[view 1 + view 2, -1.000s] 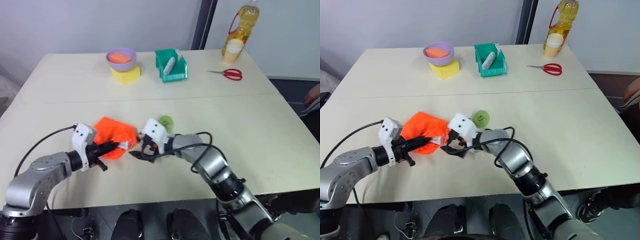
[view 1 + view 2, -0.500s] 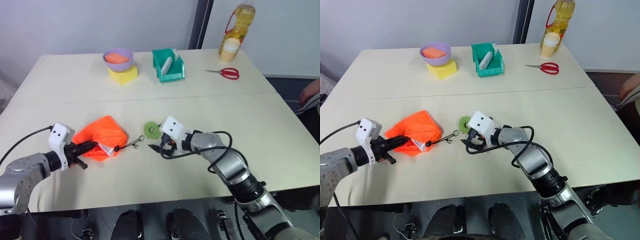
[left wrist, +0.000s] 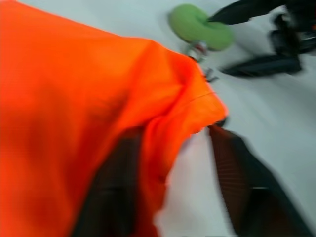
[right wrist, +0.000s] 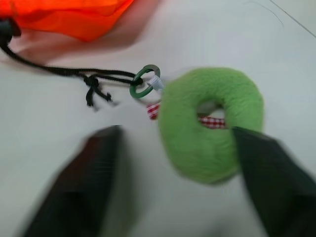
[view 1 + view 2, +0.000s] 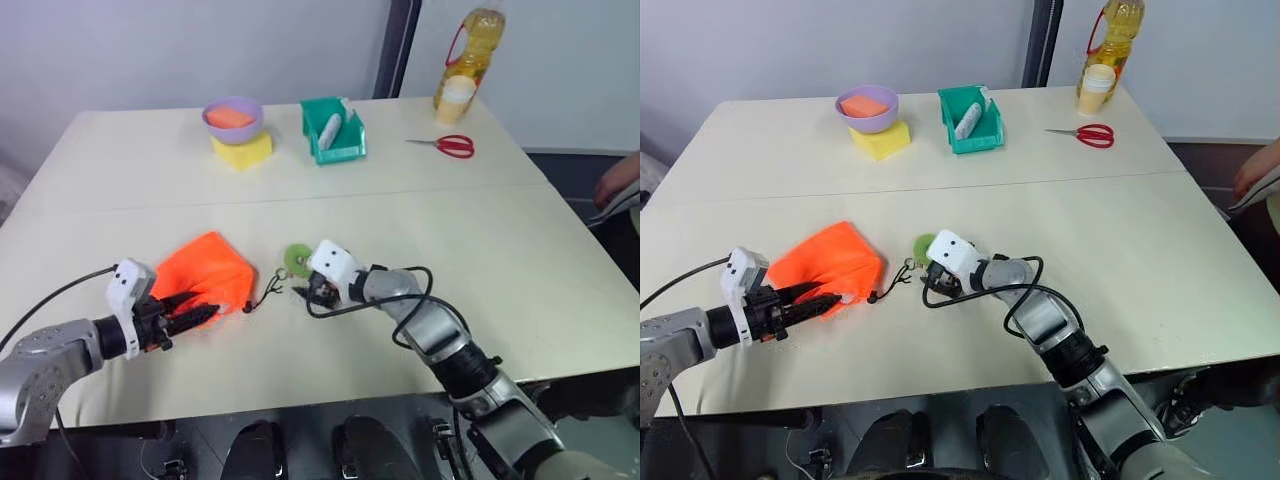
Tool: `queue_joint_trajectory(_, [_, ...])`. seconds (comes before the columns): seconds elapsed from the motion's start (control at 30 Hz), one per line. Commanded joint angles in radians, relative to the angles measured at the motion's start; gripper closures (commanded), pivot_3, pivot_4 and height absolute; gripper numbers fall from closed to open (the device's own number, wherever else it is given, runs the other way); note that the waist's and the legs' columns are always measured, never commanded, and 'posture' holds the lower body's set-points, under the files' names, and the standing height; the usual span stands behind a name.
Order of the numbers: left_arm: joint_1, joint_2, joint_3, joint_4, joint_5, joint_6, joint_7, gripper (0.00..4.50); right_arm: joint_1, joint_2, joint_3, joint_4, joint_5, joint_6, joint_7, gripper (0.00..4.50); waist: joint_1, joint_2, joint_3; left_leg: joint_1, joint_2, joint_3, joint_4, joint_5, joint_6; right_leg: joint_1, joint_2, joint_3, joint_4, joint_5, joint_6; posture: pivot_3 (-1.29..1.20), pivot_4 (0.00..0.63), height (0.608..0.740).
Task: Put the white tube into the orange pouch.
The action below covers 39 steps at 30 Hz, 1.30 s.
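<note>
Reading the left eye view: the bright orange soft fabric drawstring pouch (image 5: pixel 208 275) lies flat on the pale worktop (image 5: pixel 450 240). The left tool (image 5: pixel 200 312) is at its near edge and the right tool (image 5: pixel 305 292) sits just beside the round green fuzzy ring (image 5: pixel 297 260) on the thin black cord (image 5: pixel 262 298). I cannot make out the small white squeeze tube; judged hidden in or under the fabric.

Right eye view: same layout. The pouch mouth faces the ring and looks loose, not cinched.

Left wrist view: left tool stands open, one finger (image 3: pixel 242 187) on bare worktop, the other tucked behind a fold of orange cloth.

Right wrist view: right tool stands open, its fingers (image 4: pixel 74 187) either side of the ring, one at the ring's rim, nothing clamped.

Risks, as judged:
- A pull on the ring with nothing anchoring the pouch drags the whole bag instead of closing it.
- The finger behind the fold may snag the cloth, tip the pouch and let the tube slide out of the slack mouth.
- The soft ring may squash and slip from a shallow pinch.
</note>
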Motion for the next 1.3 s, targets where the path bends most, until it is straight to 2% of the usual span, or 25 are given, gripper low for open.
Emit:
queue_joint_trajectory(0.03, [-0.003,0.019,0.042,-0.007,0.01,-0.011,0.014,0.0,-0.011,0.002,-0.016,0.012,-0.028,-0.023,-0.018,3.0,0.001,0.0,0.0,0.0,0.0,0.0,0.0,0.0,0.0,0.0,0.0,0.0,0.0,0.0,0.0,0.0,0.15,0.74])
queue_joint_trajectory(0.13, [-0.013,0.023,0.056,0.005,0.001,-0.005,0.012,0.0,-0.01,-0.008,-0.024,0.0,-0.045,-0.032,-0.026,4.47,0.0,0.0,0.0,0.0,0.0,0.0,0.0,0.0,0.0,0.0,0.0,0.0,0.0,0.0,0.0,0.0,0.15,0.74])
queue_joint_trajectory(0.23, [-0.05,0.016,0.087,0.025,-0.017,-0.004,0.021,0.0,0.012,-0.05,-0.071,-0.083,-0.033,-0.019,-0.018,4.47,0.004,0.0,0.0,0.0,0.0,0.0,0.0,0.0,0.0,0.0,0.0,0.0,0.0,0.0,0.0,0.0,0.15,0.74])
queue_joint_trajectory(0.37, [-0.106,0.019,0.093,0.039,-0.034,-0.008,0.018,0.0,0.068,-0.13,-0.198,-0.251,0.052,0.038,0.026,4.47,0.016,0.0,0.0,-0.001,0.0,0.0,0.001,0.0,0.0,0.0,-0.001,0.0,-0.001,0.0,0.0,0.0,0.15,0.74])
queue_joint_trajectory(0.53, [-0.156,0.036,0.018,0.041,0.007,-0.033,-0.02,0.0,0.121,-0.22,-0.364,-0.406,0.163,0.133,0.074,4.47,0.019,0.0,0.0,-0.001,0.0,0.0,0.0,0.0,0.0,0.0,0.0,0.0,-0.001,0.0,0.0,0.0,0.15,0.74])
queue_joint_trajectory(0.63, [-0.195,0.046,-0.052,0.052,0.044,-0.064,-0.056,0.0,0.138,-0.261,-0.42,-0.458,0.208,0.171,0.089,4.47,0.023,0.0,0.0,-0.001,0.0,0.0,0.0,0.0,0.0,0.0,0.0,0.0,-0.001,0.0,0.0,0.0,0.15,0.74])
queue_joint_trajectory(0.9, [-0.39,-0.008,-0.244,0.15,0.124,-0.14,-0.135,0.0,0.142,-0.273,-0.412,-0.498,0.258,0.196,0.087,4.47,0.026,0.0,0.0,-0.001,0.0,0.0,0.0,0.0,0.0,0.0,0.0,0.0,-0.001,0.0,0.0,0.0,0.15,0.74])
queue_joint_trajectory(1.03, [-0.511,-0.051,-0.314,0.239,0.116,-0.12,-0.206,0.0,0.141,-0.274,-0.387,-0.517,0.273,0.193,0.096,4.47,0.027,0.0,0.0,-0.002,0.0,0.0,0.001,0.0,0.0,-0.001,0.001,0.0,-0.001,0.0,0.0,0.0,0.15,0.74])
queue_joint_trajectory(1.3, [-0.639,-0.082,-0.507,0.426,0.283,-0.237,-0.343,0.0,0.131,-0.282,-0.366,-0.568,0.293,0.165,0.112,4.47,0.027,0.0,0.001,-0.004,0.0,0.001,0.002,0.003,-0.005,-0.002,0.001,0.0,-0.001,0.0,0.0,0.0,0.15,0.74])
